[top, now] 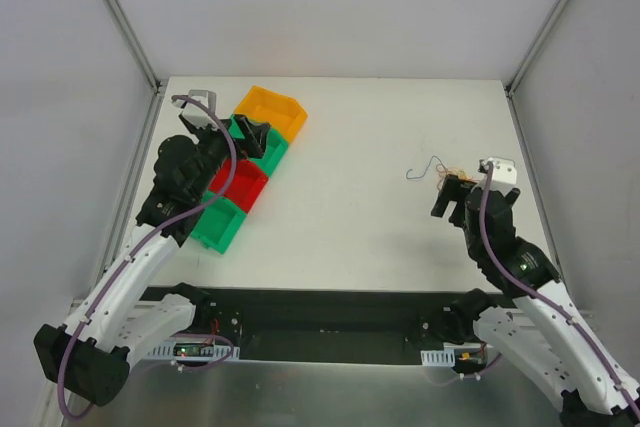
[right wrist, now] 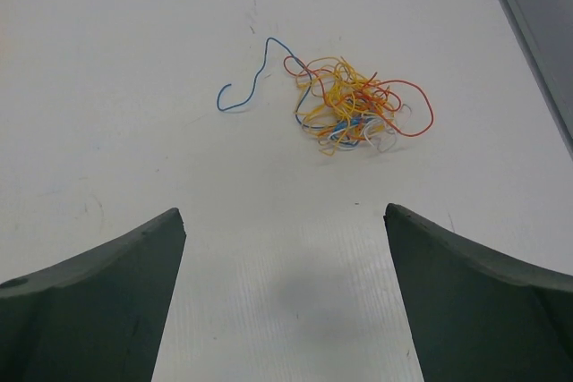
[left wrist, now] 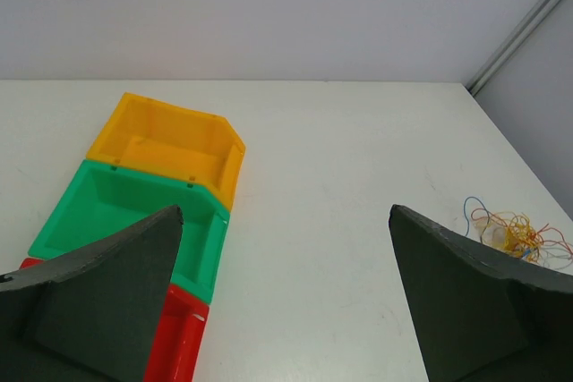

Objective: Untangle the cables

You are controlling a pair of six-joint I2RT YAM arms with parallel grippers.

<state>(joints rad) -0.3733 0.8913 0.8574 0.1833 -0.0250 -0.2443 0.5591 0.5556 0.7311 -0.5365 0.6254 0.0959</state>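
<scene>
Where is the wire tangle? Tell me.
Seen from above, the clump of thin red, yellow, blue and white wires lies on the white table at right, just ahead of the right arm's open tool.

A white table (top: 370,237) fills the middle of the scene. Along the table's left side, four bins lie in a slanted row, each touching the next. An orange bin (top: 275,107) is closest to the table's far edge, followed by a green bin (top: 275,152), a red bin (top: 238,187) and a second green bin (top: 218,229) towards the table's near edge. The left gripper (top: 250,135) hangs over the first green bin and hides much of it. On the table's right side lies a small clump of thin cables (top: 447,169), with one dark strand trailing towards the table's middle. The right gripper (top: 452,197) sits just on the near side of the clump, jaws apart and holding nothing.
</scene>
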